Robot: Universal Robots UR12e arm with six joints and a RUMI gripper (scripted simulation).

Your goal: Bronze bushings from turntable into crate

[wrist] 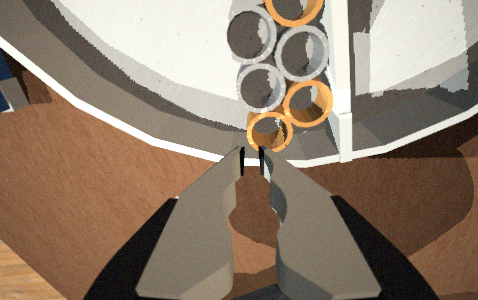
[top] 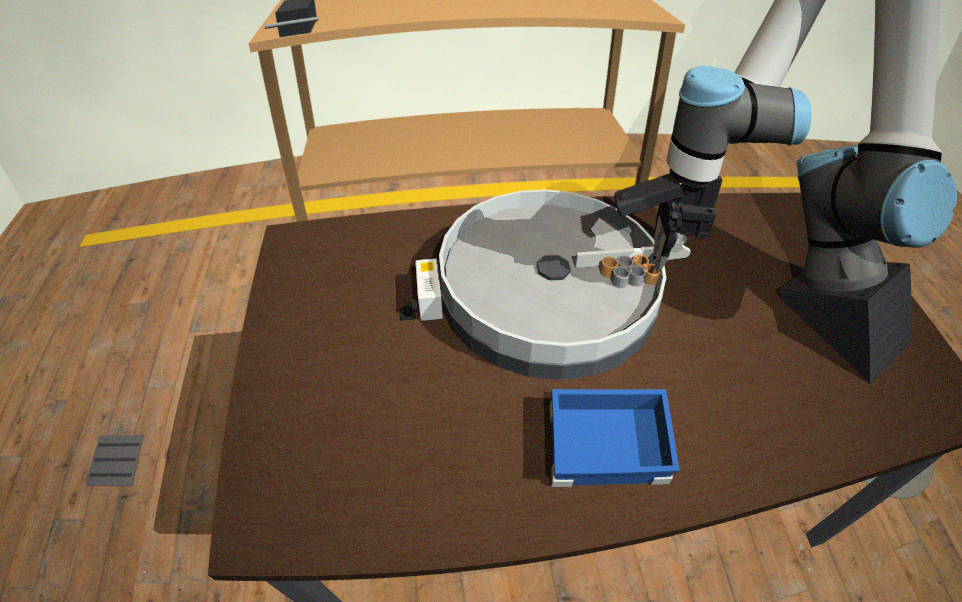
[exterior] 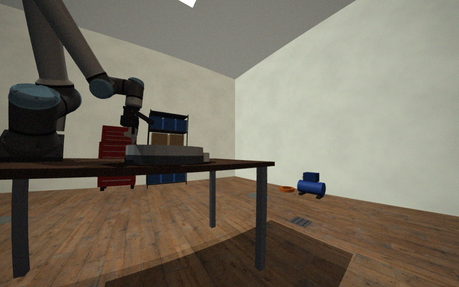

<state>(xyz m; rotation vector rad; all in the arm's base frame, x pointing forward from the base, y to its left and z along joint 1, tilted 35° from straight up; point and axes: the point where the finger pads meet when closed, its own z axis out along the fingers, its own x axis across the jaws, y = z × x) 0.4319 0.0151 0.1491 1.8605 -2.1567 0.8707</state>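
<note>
Three bronze bushings stand on the turntable, grouped with three steel bushings beside a white bar. The wrist view shows a bronze bushing near the bar and another bronze bushing by the rim. My gripper is shut with a narrow gap and nothing between its tips. It points down at the rim-side bronze bushing; whether they touch is unclear. The blue crate looks empty in the top view.
The white bar reaches over the turntable's raised rim. A dark hub sits at the turntable's middle. A white control box stands left of the turntable. A wooden bench stands behind the table.
</note>
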